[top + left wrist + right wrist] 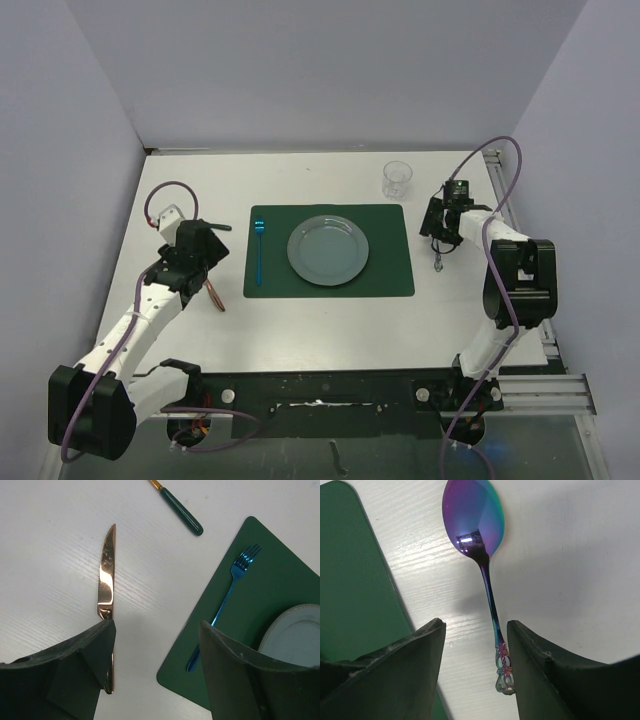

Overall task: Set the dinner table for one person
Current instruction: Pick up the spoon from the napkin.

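On the white dinner table (330,330) lies a dark green placemat (390,270) holding a grey plate (328,249) and a blue fork (258,250). My left gripper (200,250) hovers open left of the mat. In its wrist view, a copper knife (106,575) runs under the left finger and the fork (230,595) lies toward the right finger. My right gripper (440,242) stands open right of the mat. The handle of an iridescent spoon (482,540) lies on the table between its fingers, close against the right fingertip (520,635).
A clear glass (397,178) stands beyond the mat's far right corner. A green-handled utensil (181,511) lies past the knife tip. Grey walls close in the table at the back and sides; a metal rail (520,385) runs along the right and near edges.
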{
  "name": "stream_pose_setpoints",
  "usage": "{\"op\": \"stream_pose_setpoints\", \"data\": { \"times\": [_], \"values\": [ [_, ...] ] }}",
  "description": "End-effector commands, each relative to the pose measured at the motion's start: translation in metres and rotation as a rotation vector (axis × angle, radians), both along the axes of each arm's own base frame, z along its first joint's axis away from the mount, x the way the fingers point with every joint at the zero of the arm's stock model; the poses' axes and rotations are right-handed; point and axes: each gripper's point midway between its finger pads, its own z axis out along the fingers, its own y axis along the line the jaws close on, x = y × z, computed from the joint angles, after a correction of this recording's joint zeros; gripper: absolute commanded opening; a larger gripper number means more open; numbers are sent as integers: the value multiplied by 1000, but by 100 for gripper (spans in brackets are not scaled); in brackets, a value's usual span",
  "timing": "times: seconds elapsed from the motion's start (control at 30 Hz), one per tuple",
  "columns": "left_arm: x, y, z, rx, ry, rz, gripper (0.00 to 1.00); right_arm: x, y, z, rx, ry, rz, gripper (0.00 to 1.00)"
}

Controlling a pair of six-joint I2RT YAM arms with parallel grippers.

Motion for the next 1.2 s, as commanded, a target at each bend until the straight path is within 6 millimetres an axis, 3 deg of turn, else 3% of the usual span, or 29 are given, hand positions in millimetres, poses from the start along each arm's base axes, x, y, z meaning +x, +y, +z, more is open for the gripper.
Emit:
{"op": "stream_pose_setpoints", "data": {
  "times": [0.0,0.6,0.7,0.9,1.17],
  "values": [
    [10,-2,11,-3,-49,-5,65,16,-3,12,-23,-53,5,53],
    [13,-2,6,9,-33,-6,65,25,-6,-10,-38,-10,-8,42],
    [13,-2,6,10,-33,-5,65,25,-7,-12,-40,-5,-11,34],
    [13,-2,4,9,-27,-6,65,24,-6,-16,-40,6,-13,0],
    [12,-2,5,5,-31,-5,65,22,-7,-12,-39,-4,-23,0]
  ]
}}
